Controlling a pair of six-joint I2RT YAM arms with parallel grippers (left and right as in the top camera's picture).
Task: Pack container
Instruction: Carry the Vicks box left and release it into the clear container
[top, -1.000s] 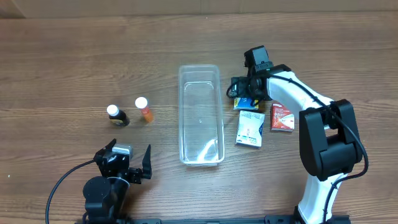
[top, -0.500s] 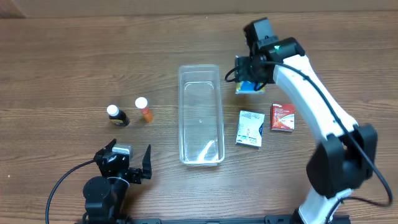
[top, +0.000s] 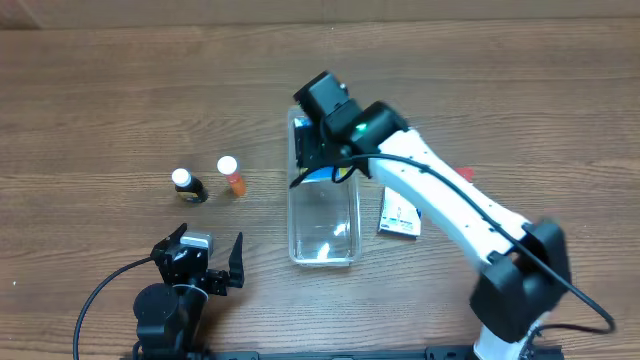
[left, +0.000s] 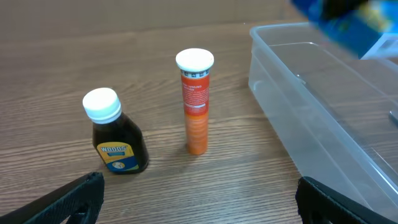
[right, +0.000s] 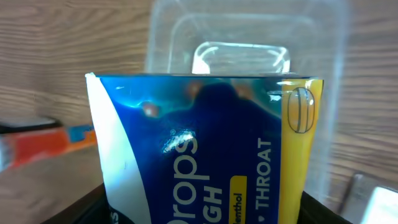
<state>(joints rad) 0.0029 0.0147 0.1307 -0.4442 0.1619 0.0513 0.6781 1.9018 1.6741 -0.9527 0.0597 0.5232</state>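
White right arm (top: 440, 198) holding a glossy blue-and-yellow packet (right: 199, 155) over the clear, long rectangular plastic container (top: 322, 225).

Overhead: the container lies in the middle of the wooden counter (top: 100, 100), running from 12 to 6 o'clock, and the arm stretches over its 12 o'clock end. At the container's 9 o'clock stand an orange tube with a white cap (top: 232, 176) and a dark brown white-capped bottle (top: 186, 186); at 3 o'clock lies a white carton (top: 402, 215). The left fingers (top: 237, 265), at 7 o'clock, are spread wide and empty. Left wrist: bottle and tube upright, apart; container at 3 o'clock, with the packet a blur above it. Right wrist: the right fingers (right: 93, 211) clench the packet from both sides, and the container's open top lies just beyond.
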